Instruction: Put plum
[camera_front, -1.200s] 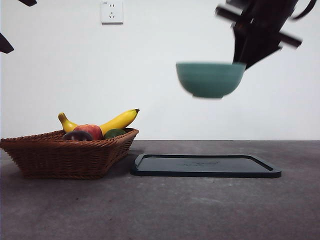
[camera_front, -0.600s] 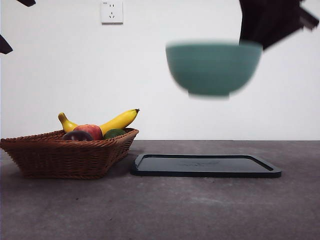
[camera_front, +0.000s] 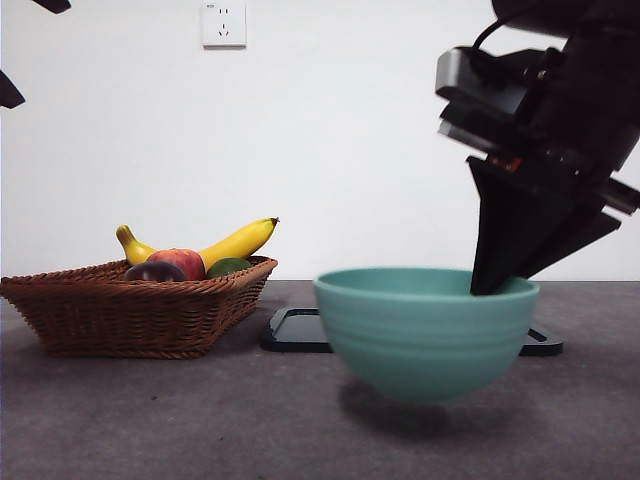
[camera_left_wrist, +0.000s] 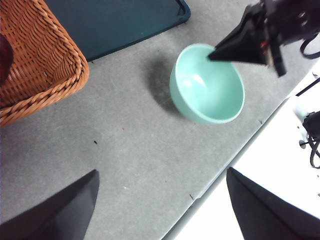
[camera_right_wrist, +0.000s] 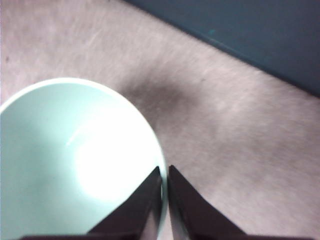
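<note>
The plum (camera_front: 155, 271) is a dark round fruit in the wicker basket (camera_front: 130, 315) at the left, beside a red-and-yellow fruit (camera_front: 182, 262). My right gripper (camera_front: 486, 288) is shut on the rim of a teal bowl (camera_front: 427, 335) and holds it just over the table, in front of the black tray (camera_front: 295, 330). The right wrist view shows its jaws (camera_right_wrist: 165, 171) pinching the bowl's rim (camera_right_wrist: 75, 160), and the bowl is empty. My left gripper (camera_left_wrist: 162, 171) is open and empty, high above the table. It looks down on the bowl (camera_left_wrist: 207, 85).
A banana (camera_front: 238, 241) and a small green fruit (camera_front: 228, 266) also lie in the basket. The tray (camera_left_wrist: 125, 20) lies flat behind the bowl. The basket's corner (camera_left_wrist: 40, 65) is near the left arm. The table's front edge (camera_left_wrist: 220, 172) runs close to the bowl.
My right gripper has carried the bowl down and toward the front, from high above the tray to just over the table in front of it. The left arm has not moved.
</note>
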